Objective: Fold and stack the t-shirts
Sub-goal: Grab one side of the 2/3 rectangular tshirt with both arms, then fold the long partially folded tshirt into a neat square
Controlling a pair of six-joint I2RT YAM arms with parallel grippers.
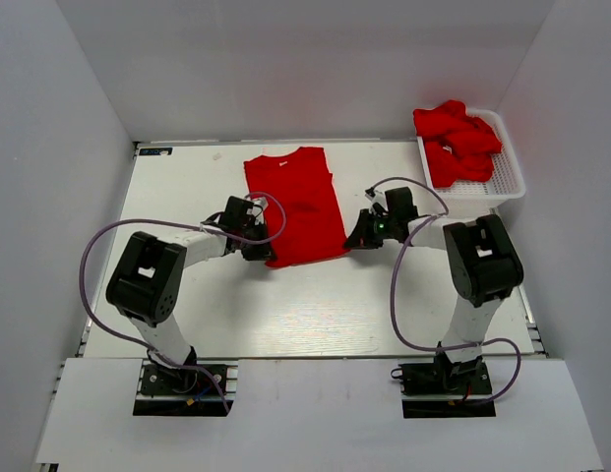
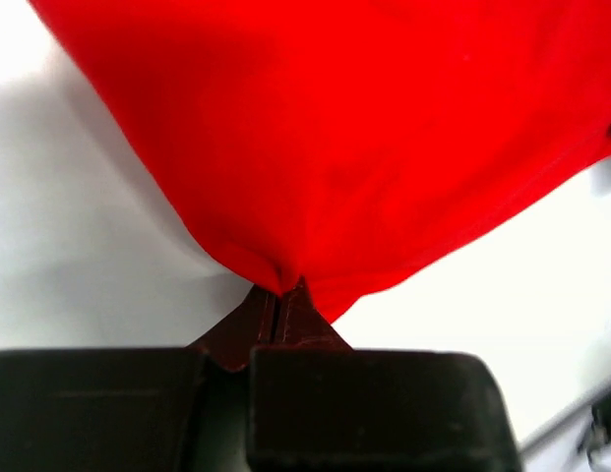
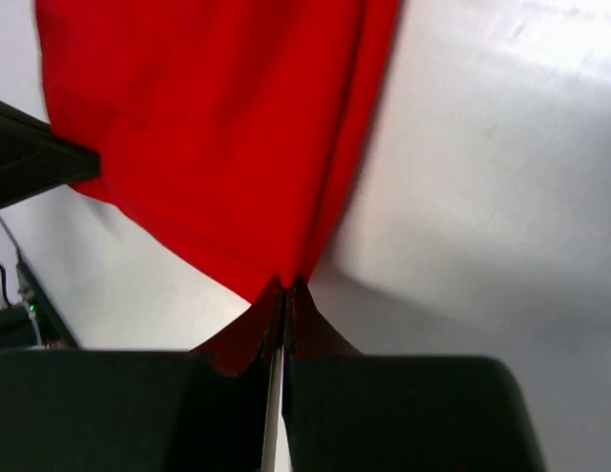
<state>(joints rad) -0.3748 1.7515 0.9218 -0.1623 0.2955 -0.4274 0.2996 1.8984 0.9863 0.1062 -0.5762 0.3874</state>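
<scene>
A red t-shirt (image 1: 296,205) lies on the white table, folded lengthwise into a narrow strip, collar end to the far side. My left gripper (image 1: 259,250) is shut on its near left corner; the wrist view shows the cloth (image 2: 335,138) pinched between the fingertips (image 2: 290,307). My right gripper (image 1: 356,239) is shut on the near right corner, the cloth (image 3: 216,147) bunched at the fingertips (image 3: 297,305). More red t-shirts (image 1: 458,140) lie crumpled in the white mesh basket (image 1: 506,180) at the far right.
White walls close in the table on three sides. The left arm's black gripper body (image 3: 30,157) shows at the left edge of the right wrist view. Purple cables loop from both arms over the table.
</scene>
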